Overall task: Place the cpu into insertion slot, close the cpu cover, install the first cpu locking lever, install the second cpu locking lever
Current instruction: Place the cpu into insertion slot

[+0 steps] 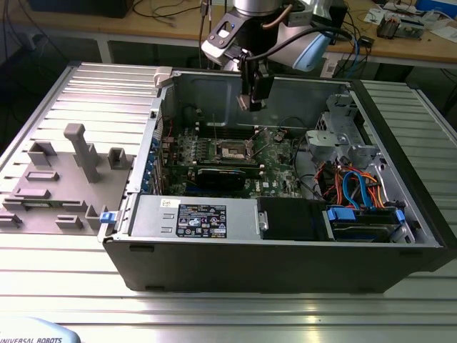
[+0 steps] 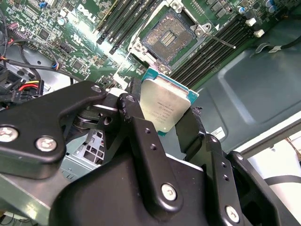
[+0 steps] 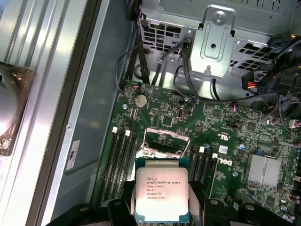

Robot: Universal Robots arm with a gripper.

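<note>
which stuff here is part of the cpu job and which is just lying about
Job: cpu, held in the hand; insertion slot, empty.
Lying about: graphics card, power supply, drive cables, grey jig.

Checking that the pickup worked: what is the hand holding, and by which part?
The hand holds the cpu by two opposite edges, clear of the slot.

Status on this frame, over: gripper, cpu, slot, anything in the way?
Gripper shut on cpu, hovering above the motherboard. Insertion slot bare, cpu not yet seated. Nothing seen between cpu and slot.
</note>
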